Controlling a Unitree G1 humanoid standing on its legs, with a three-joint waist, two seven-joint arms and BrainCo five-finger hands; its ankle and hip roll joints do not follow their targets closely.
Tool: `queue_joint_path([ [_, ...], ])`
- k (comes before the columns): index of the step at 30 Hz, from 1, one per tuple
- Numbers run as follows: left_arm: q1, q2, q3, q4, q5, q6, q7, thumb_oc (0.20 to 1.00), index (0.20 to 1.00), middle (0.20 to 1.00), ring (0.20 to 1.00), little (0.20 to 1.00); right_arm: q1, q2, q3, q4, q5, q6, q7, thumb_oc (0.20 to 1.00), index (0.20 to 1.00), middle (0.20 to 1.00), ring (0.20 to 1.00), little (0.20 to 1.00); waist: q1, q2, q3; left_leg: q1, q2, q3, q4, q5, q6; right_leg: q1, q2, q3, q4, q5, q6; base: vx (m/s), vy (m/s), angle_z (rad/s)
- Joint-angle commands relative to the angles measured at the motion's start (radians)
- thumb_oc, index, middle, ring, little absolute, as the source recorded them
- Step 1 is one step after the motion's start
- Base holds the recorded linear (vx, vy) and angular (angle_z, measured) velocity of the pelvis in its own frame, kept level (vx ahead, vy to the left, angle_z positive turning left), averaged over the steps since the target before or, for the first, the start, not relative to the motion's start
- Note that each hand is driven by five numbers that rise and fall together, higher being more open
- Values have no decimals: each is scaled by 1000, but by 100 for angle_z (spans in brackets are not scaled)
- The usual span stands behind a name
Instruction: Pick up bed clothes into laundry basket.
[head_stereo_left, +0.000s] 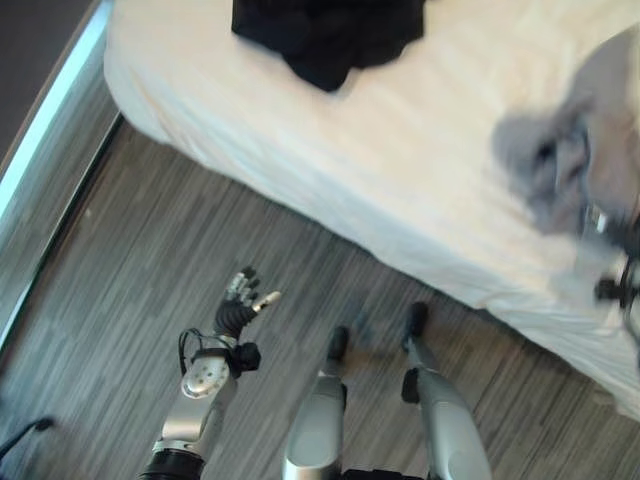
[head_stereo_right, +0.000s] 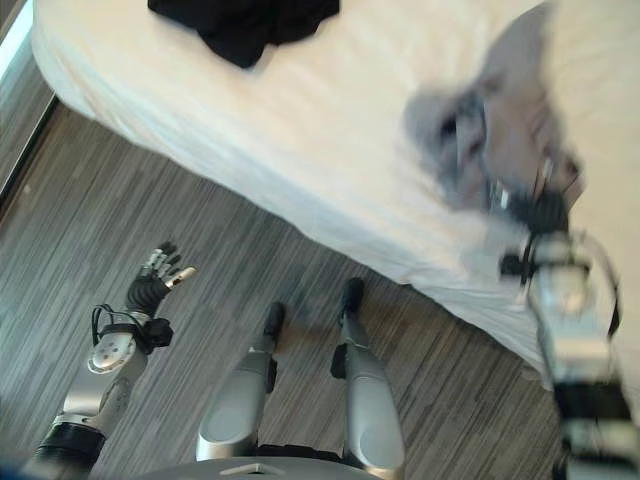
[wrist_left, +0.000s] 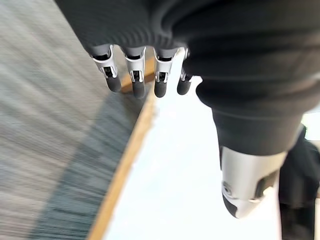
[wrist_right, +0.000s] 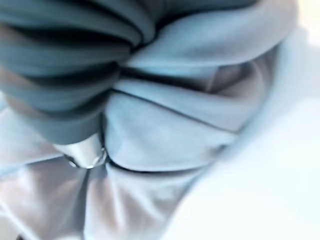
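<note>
My right hand (head_stereo_right: 545, 215) sits at the right of the frame on the bed (head_stereo_right: 330, 120), pressed into the grey garment (head_stereo_right: 470, 125). Grey folds bunch around my thumb in the wrist view, but I cannot tell whether my fingers grip the cloth. My left hand (head_stereo_left: 240, 300) hangs lower left over the wood floor (head_stereo_left: 130, 270), fingers relaxed and holding nothing. Two garments lie on the white bed: the grey one, and a black garment (head_stereo_right: 245, 25) at the top edge, well apart.
</note>
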Motion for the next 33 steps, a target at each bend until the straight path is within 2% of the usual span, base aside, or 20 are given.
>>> queue_joint_path([
  [1,23,18,60,-33,-18,-26,2,1000,1000,1000,1000,1000,76,23,-118,-70,60,-39,32,200,200,200,200,200,-15,-44,-19,-108,-5,-39,300,270,-58,215,-80,62,124,-271,65,179,8,-17],
  [2,25,20,59,-33,-18,-25,1,1000,1000,1000,1000,1000,82,27,-120,-76,60,-36,32,200,200,200,200,200,-13,-46,-22,-108,-6,-38,299,269,-57,216,-81,62,122,-271,65,279,47,-37],
  [4,18,55,125,-22,-7,-21,-1,1000,1000,1000,1000,1000,140,59,-166,-118,60,-13,55,200,200,200,200,200,-21,-53,-84,-142,66,4,133,254,-41,272,-70,93,79,-287,82,385,105,-40],
  [5,-38,95,132,10,12,-27,23,1000,1000,1000,1000,1000,143,72,-157,-108,82,-23,46,200,200,200,200,200,-20,-51,-122,-171,113,38,-9,302,-46,316,-67,109,50,-289,98,481,165,-76],
  [7,-103,150,145,19,65,-40,58,1000,1000,1000,1000,1000,128,81,-149,-107,61,-22,35,200,200,200,200,200,-10,-51,-151,-175,113,57,-108,356,-64,357,-70,127,32,-297,110,381,175,-41],
  [10,-183,228,176,7,163,-51,95,1000,1000,1000,1000,1000,80,89,-130,-113,28,-5,34,200,200,200,200,200,-23,-45,-200,-129,106,83,-65,278,-42,402,-108,159,28,-308,148,278,306,-61],
  [12,-283,300,162,45,207,-53,129,1000,1000,1000,1000,1000,49,104,-99,-95,37,-2,33,200,200,200,200,200,-38,-60,-225,-105,89,113,-14,212,-14,399,-152,175,58,-296,177,236,278,-100],
  [13,-288,302,160,48,206,-54,129,1000,1000,1000,1000,1000,46,105,-99,-95,36,-2,33,200,200,200,200,200,-34,-61,-223,-106,90,116,-14,216,-12,395,-152,179,58,-292,178,204,327,-90],
  [14,-359,371,134,91,253,-33,137,1000,1000,1000,1000,1000,20,128,-63,-90,48,0,43,200,200,200,200,200,-31,-62,-240,-55,83,165,-32,188,15,352,-182,178,143,-234,205,106,230,-74],
  [15,-361,372,133,92,253,-33,138,1000,1000,1000,1000,1000,20,129,-64,-90,48,0,43,200,200,200,200,200,-28,-62,-241,-55,83,167,-33,189,15,349,-182,180,143,-233,205,174,516,-69],
  [16,-492,473,80,130,300,-16,155,1000,1000,1000,1000,1000,-7,142,-9,-99,46,3,50,200,200,200,200,200,-36,-44,-227,-4,65,204,-55,165,44,277,-220,153,312,-135,216,88,407,-38],
  [18,-583,520,23,190,313,-3,150,1000,1000,1000,1000,1000,-15,156,31,-103,55,6,59,200,200,200,200,200,-51,-26,-209,40,59,217,-85,151,58,216,-222,135,387,-103,212,97,397,-37],
  [21,-794,540,-102,316,285,12,160,1000,1000,1000,1000,1000,-25,168,76,-106,77,12,65,200,200,200,200,200,-94,-29,-181,82,41,215,-115,138,58,138,-168,117,305,-116,208,84,167,-17],
  [23,-898,559,-178,381,338,27,183,1000,1000,1000,1000,1000,-47,154,106,-103,97,0,63,200,200,200,200,200,-116,-50,-166,104,21,222,-137,129,55,88,-118,79,169,-124,206,98,56,5],
  [24,-952,565,-232,428,350,24,177,1000,1000,1000,1000,1000,-48,147,101,-101,104,-14,67,200,200,200,200,200,-123,-60,-155,108,16,210,-137,123,56,102,-108,76,122,-118,208,116,42,-1],
  [25,-1000,536,-275,446,352,44,168,1000,1000,1000,1000,1000,-24,147,103,-109,107,0,58,200,200,200,200,200,-137,-58,-155,107,6,195,-126,115,57,136,-100,123,119,-138,213,91,72,4],
  [27,-1140,490,-362,540,366,48,176,1000,1000,1000,1000,1000,-22,151,113,-132,118,-9,65,200,200,200,200,200,-147,-67,-157,108,-1,197,-149,121,61,128,-79,158,112,-127,210,44,76,65],
  [28,-1180,490,-389,583,365,45,184,1000,1000,1000,1000,1000,-33,149,117,-132,116,-16,62,200,200,200,200,200,-149,-70,-148,106,2,200,-152,124,61,106,-75,149,126,-118,210,-21,7,86],
  [29,-1286,483,-472,671,372,51,176,1000,1000,1000,1000,1000,-64,128,140,-128,138,-31,61,200,200,200,200,200,-155,-83,-139,88,-2,196,-154,130,60,106,-74,136,98,-107,204,-52,-11,47],
  [33,-1426,448,-567,821,377,61,160,1000,1000,1000,1000,1000,-113,94,186,-126,162,-45,64,200,200,200,200,200,-158,-116,-126,47,4,189,-157,143,55,117,-58,119,10,-82,192,-39,-69,-2],
])
